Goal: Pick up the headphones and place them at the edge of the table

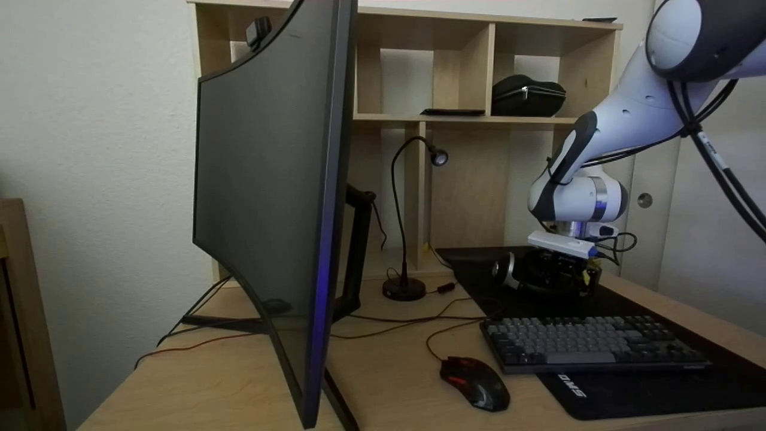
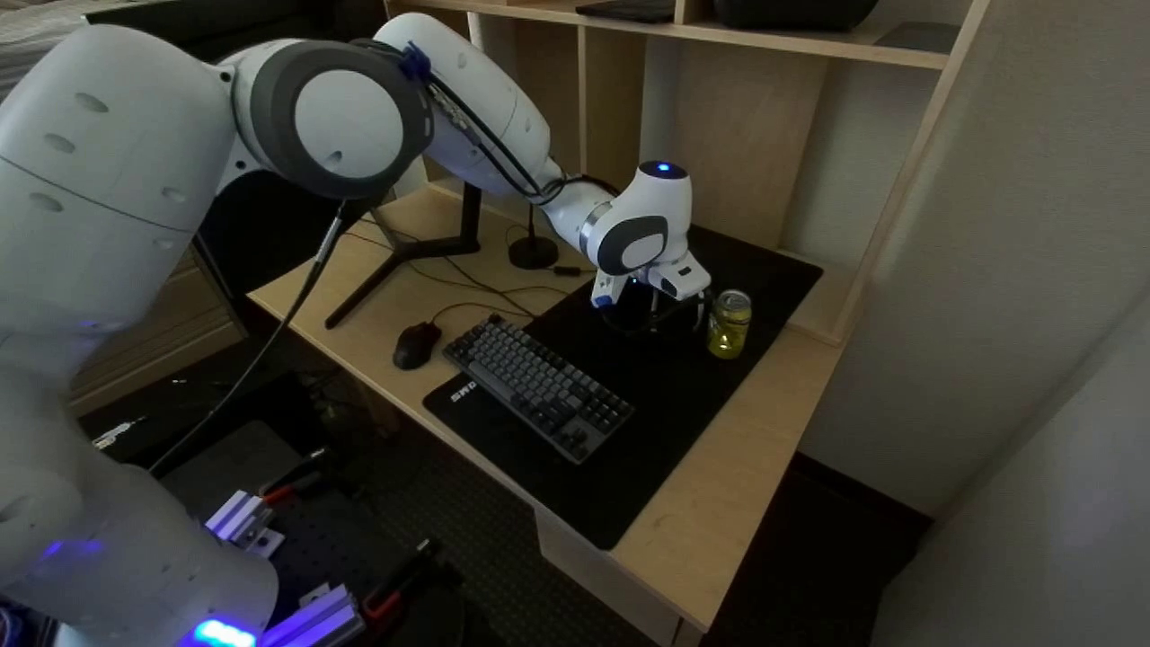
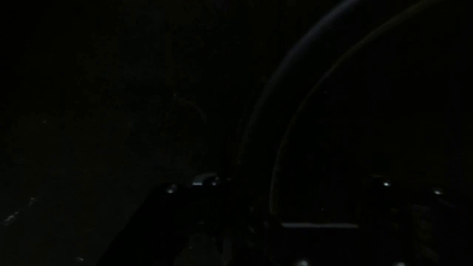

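The black headphones lie on the dark mat, with one silver-edged round cup (image 1: 507, 271) showing beside the gripper in an exterior view. Their dark outline (image 2: 624, 316) is hard to separate from the mat in an exterior view. In the very dark wrist view, the curved headphone band (image 3: 275, 114) runs from the upper right down between the fingers. My gripper (image 3: 295, 184) points down over the headphones with its fingers apart, near the band; contact cannot be told. It also shows in both exterior views (image 1: 556, 278) (image 2: 660, 314). The light-wood table (image 1: 389, 371) (image 2: 746, 476) carries everything.
A yellow can (image 2: 729, 325) stands right beside the gripper. The keyboard (image 1: 592, 341) and the mouse (image 1: 474, 383) lie nearer the table's front. A black lamp (image 1: 404, 288) and a large monitor (image 1: 269, 179) stand to one side. The shelf hutch (image 1: 467, 179) rises behind.
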Tool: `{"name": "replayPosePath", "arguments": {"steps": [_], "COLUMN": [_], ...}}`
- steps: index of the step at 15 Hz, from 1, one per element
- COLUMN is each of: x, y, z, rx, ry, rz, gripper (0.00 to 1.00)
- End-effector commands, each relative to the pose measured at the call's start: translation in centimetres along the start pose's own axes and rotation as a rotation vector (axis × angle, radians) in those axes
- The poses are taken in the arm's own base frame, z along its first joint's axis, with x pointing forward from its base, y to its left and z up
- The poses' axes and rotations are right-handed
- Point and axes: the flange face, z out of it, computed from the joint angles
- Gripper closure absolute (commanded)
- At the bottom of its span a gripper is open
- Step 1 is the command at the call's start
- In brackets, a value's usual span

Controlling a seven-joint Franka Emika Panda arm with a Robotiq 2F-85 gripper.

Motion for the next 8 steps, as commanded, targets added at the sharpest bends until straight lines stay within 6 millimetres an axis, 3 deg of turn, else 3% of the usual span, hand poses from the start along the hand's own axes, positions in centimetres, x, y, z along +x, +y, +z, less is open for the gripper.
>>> {"name": "replayPosePath", "arguments": {"steps": [1,6,7,8], "x": [0.2,0.4,0.3,0.1], "y": [0.5,0.7,0.6,0.5], "z": [0.2,-1.6,-2.5,-3.6], "rx": [0.003,0.032,0.048,0.068], "ry": [0.001,-0.008,-0.014,-0.015], "rz": [0.001,-0.008,-0.024,-0.044], "gripper": [0.62,0.96,0.99,0.95]}}
